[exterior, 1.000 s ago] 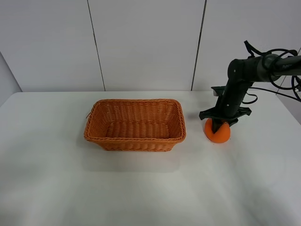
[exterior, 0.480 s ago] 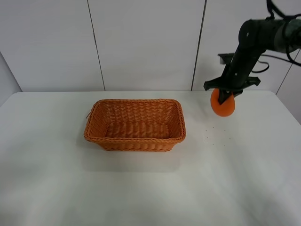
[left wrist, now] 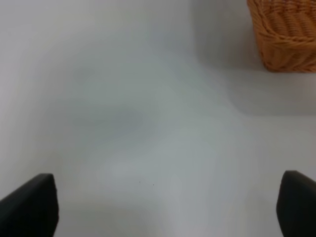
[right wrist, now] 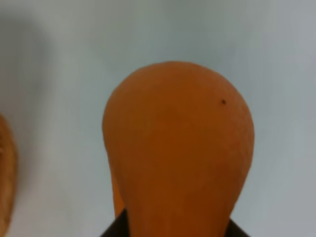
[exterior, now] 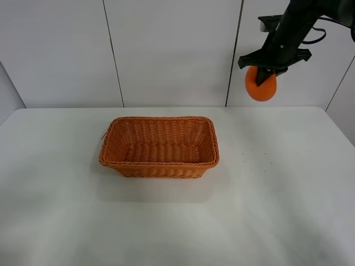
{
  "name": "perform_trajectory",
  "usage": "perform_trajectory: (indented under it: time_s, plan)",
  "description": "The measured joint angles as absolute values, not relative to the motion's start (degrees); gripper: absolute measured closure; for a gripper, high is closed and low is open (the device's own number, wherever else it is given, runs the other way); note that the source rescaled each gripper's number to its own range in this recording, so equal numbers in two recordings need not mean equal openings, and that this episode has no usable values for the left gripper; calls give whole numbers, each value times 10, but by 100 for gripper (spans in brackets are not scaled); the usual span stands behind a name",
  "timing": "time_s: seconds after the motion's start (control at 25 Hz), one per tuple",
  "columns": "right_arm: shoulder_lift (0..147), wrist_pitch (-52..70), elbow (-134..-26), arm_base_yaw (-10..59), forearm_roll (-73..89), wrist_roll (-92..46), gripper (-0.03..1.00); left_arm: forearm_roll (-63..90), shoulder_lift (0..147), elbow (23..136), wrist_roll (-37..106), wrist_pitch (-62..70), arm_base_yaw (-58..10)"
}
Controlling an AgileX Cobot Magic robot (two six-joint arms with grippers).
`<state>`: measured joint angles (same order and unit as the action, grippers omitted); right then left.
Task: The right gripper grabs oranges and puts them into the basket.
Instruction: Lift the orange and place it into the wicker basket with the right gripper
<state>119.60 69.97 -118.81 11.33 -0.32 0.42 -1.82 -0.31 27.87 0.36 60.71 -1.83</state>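
Orange higher in right hand

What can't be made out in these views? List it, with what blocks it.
- Right gripper: its tips, right wrist view, the orange fills the middle of the frame.
- Orange's stem: shows in no view, grip end covered.
- Left gripper: left wrist view, only two finger corners, cut by the edge; outside the exterior high view.
- Basket: left wrist view, one corner only.
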Motion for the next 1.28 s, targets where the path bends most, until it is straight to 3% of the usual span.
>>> perform_trajectory:
  time_s: [0.56, 0.88, 0.92, 1.0, 1.12, 1.2, 1.28]
  plan:
    - [1243, 646, -1201, 329, 0, 11, 97, -18, -3, 279, 4, 607, -18]
    - [1349, 588, -1201, 366, 9, 11, 96, -18, -3, 279, 4, 607, -18]
    - [1357, 588, -1201, 366, 11, 13, 91, -18, -3, 279, 4, 607, -18]
    - [1368, 589, -1201, 366, 11, 18, 70, -18, -3, 279, 4, 607, -18]
    - [1371, 591, -1201, 366, 11, 21, 21, -18, -3, 279, 4, 607, -18]
    - [1370, 591, -1201, 366, 11, 21, 6, -18, -3, 279, 4, 607, -18]
    - [1367, 597, -1204, 366, 13, 21, 0, -18, -3, 279, 4, 607, -18]
